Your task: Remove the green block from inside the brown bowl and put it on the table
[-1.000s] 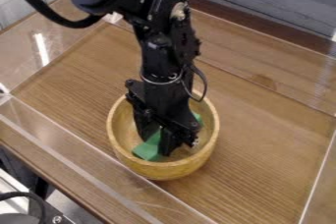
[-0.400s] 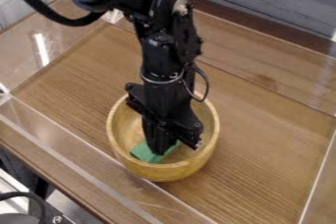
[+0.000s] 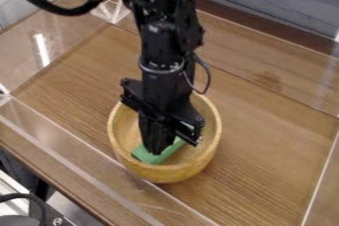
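The table (image 3: 272, 81) fills most of the view, a brown wood-grain top with dark streaks. Low clear acrylic walls (image 3: 66, 141) run along its near and left edges. A black robot arm (image 3: 166, 32) comes in from the upper left and hangs nearly straight down over the near middle of the tabletop. Below it sits the brown bowl (image 3: 185, 169), round, light tan and thick-walled, upright on the table and close to the near wall. The gripper (image 3: 158, 145) points down into the bowl, its body level with the rim and its fingers reaching below it into the hollow. The jaws are drawn in narrow in front of the unheld green block (image 3: 146, 155), whose bright green shows on both sides of the fingertips. The block is inside the bowl, toward the near-left part of the hollow and below the rim.
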Controlling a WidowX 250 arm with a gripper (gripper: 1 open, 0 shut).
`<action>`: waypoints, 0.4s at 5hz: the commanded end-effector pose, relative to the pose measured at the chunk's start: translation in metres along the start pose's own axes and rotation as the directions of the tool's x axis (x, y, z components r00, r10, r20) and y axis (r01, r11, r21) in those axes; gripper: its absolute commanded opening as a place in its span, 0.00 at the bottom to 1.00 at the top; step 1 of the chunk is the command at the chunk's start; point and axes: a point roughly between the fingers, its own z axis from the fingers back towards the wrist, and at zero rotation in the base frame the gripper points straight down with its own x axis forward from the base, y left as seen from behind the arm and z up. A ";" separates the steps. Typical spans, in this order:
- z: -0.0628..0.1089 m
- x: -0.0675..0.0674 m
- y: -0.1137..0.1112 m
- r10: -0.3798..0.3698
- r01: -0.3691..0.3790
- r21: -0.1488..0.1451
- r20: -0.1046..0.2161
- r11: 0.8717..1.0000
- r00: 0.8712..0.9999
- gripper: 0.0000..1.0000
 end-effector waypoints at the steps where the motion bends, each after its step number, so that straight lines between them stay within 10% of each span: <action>1: 0.023 0.008 0.001 0.018 -0.018 0.000 0.062 1.000 0.998 0.00; 2: 0.034 0.011 0.002 0.018 -0.018 -0.001 0.077 1.000 0.997 1.00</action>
